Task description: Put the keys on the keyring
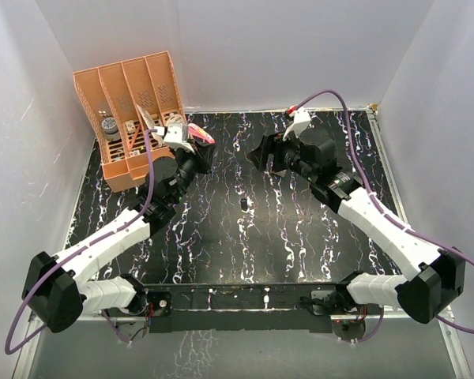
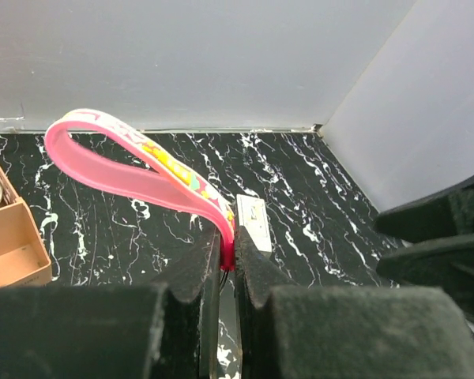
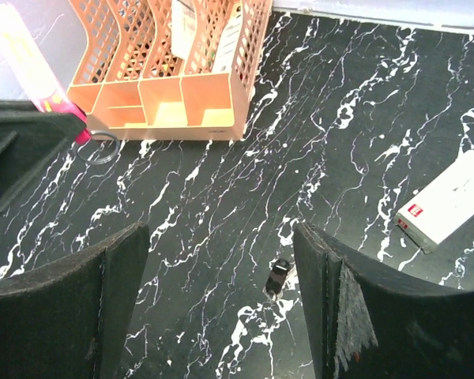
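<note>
Between the pressed-together fingers of the left tool point(image 2: 227, 264), the pink strap of the keyring point(image 2: 142, 170) is pinched at its lower end. The rest of the strap loops up and away to that tool's left, clear of the tabletop point(image 1: 221, 245). From the right wrist a thin metal ring shows just under the pinched end, though whether it touches the tabletop cannot be told. Just past the left tool's fingertips, slightly to their right, lies a white box point(image 2: 253, 225); an orange organizer point(image 1: 134, 110) stands off to the tool's left, against the back wall. The right tool point(image 3: 220, 237) is spread wide, holding nothing, and faces the left tool across the middle. Seen through its gap, a small dark-headed key point(image 3: 278, 276) lies flat on the tabletop. It is nearer one finger than the other, touching neither, and well apart from the keyring. From above, the key sits alone, nearer the arm bases than either tool.
</note>
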